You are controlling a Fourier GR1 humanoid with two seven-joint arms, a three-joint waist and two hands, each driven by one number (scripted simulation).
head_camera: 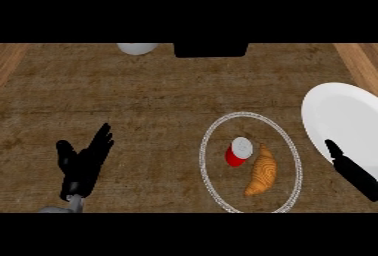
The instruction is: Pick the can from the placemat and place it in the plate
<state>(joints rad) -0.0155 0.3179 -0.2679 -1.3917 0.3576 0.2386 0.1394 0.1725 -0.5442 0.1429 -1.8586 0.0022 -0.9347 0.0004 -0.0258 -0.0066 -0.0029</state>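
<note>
The placemat (251, 162) is the landmark. On it stands the can (238, 151), and the croissant (261, 171) lies just right of the can. The plate (341, 125) is right of the placemat. The left hand (83, 162) is well left of it.

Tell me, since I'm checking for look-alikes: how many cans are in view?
1: the red can stands on the round placemat, just left of the croissant. None on the plate.

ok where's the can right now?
Head view, right of centre: the can stands upright inside the oval placemat, just left of the croissant. The white plate lies further right.
</note>
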